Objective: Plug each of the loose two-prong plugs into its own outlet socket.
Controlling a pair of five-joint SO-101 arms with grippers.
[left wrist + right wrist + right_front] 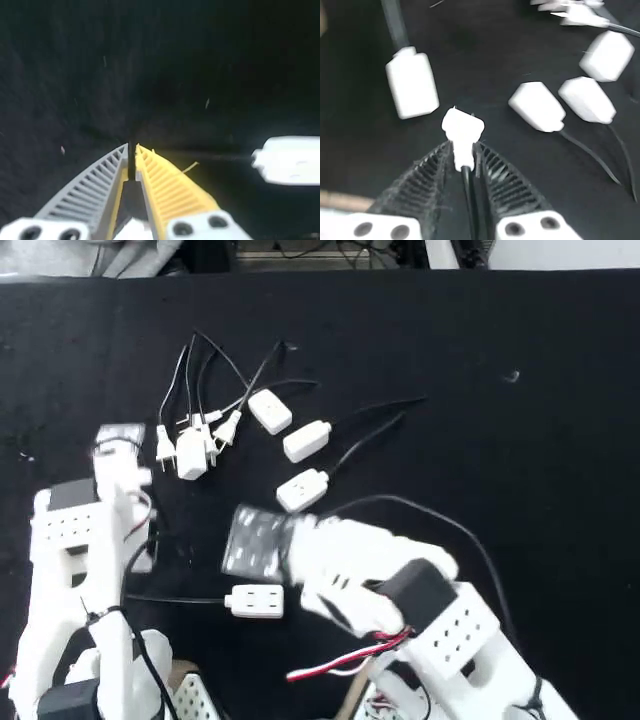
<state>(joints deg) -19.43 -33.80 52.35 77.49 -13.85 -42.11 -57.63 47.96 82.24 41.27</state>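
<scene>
High view: on the black surface (520, 490) a bunch of loose plugs (190, 452) lies with black cords fanning away from it. Just beside them three outlet sockets (307, 440) sit in a loose row, and a fourth socket (256, 600) lies apart from these, nearer the arms' bases. The left end effector (120, 445) is beside the bunch of plugs. The right end effector (250, 540) hangs between the row of three and the fourth socket.

Left wrist view: the left end effector (131, 151) has its grey and yellow fingers pressed together with a thin black cord between them, over bare black surface. One white socket (290, 160) lies off to the side.

Right wrist view: the right end effector (463, 147) pinches a white two-prong plug (462, 127) by its body, prongs pointing away from the fingers, its black cord (466, 190) running back between them. The plug is held above the surface, near a single socket (412, 85) but not touching it. The three sockets (537, 106) lie to the other side, the loose plugs (577, 15) beyond them
</scene>
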